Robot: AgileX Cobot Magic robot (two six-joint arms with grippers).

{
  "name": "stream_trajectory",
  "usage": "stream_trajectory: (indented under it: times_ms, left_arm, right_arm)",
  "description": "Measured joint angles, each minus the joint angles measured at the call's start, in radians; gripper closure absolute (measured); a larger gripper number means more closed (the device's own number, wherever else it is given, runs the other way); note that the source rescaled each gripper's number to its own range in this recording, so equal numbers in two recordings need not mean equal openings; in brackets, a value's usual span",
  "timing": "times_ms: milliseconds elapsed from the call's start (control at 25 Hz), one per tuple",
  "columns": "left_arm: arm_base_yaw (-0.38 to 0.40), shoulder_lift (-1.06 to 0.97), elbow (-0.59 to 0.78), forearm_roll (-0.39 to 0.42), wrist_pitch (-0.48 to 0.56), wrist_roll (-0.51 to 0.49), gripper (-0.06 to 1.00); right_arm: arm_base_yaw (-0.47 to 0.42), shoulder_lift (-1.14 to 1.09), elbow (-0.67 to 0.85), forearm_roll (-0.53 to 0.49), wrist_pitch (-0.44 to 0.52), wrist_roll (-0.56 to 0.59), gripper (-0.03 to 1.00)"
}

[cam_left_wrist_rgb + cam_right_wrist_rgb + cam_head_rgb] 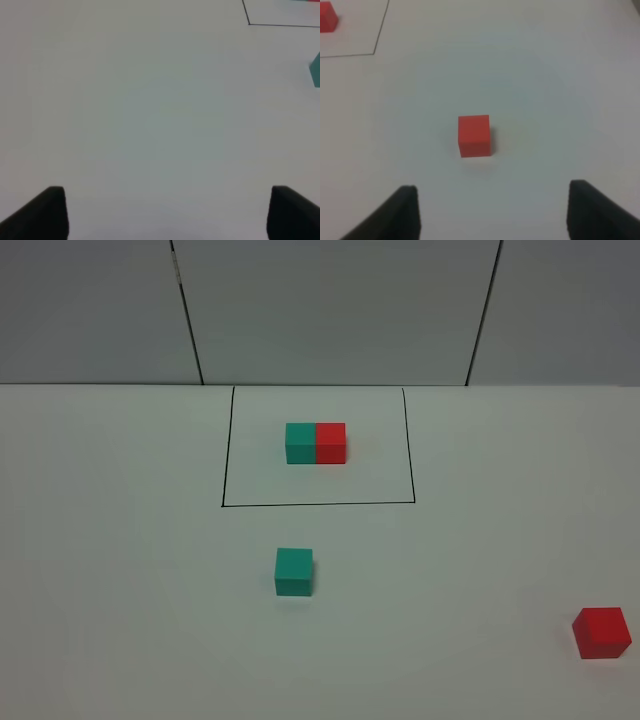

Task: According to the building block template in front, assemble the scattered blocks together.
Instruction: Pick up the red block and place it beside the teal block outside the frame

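Observation:
The template, a teal cube joined to a red cube with teal on the left, stands inside a thin black outline at the back of the white table. A loose teal cube sits in front of the outline, and its edge shows in the left wrist view. A loose red cube lies at the front right. Neither arm appears in the high view. My left gripper is open over bare table. My right gripper is open, with the red cube a short way ahead of its fingers, untouched.
Grey wall panels rise behind the white table. A corner of the black outline shows in the left wrist view, and the template's red cube beside the outline's line in the right wrist view.

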Motion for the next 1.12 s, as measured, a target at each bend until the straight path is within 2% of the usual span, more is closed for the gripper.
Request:
stream_trajectory:
  times_ms: [320, 520, 640, 800, 960, 1120]
  left_arm:
    - [0.0, 0.0, 0.0, 0.0, 0.0, 0.0, 0.05]
    - [0.0, 0.0, 0.0, 0.0, 0.0, 0.0, 0.05]
    - [0.0, 0.0, 0.0, 0.0, 0.0, 0.0, 0.05]
    - [0.0, 0.0, 0.0, 0.0, 0.0, 0.0, 0.05]
    - [0.0, 0.0, 0.0, 0.0, 0.0, 0.0, 0.05]
    - [0.0, 0.0, 0.0, 0.0, 0.0, 0.0, 0.05]
  right_arm:
    - [0.0, 0.0, 0.0, -0.002, 0.0, 0.0, 0.39]
    - [0.0, 0.056, -0.017, -0.056, -0.011, -0.03, 0.39]
    - [0.0, 0.173, -0.045, -0.09, -0.037, -0.082, 0.3]
    - [0.0, 0.392, -0.092, -0.138, -0.06, -0.159, 0.05]
    - [0.0, 0.636, -0.142, -0.158, -0.089, -0.265, -0.01]
    - [0.0, 0.87, -0.184, -0.161, -0.102, -0.472, -0.02]
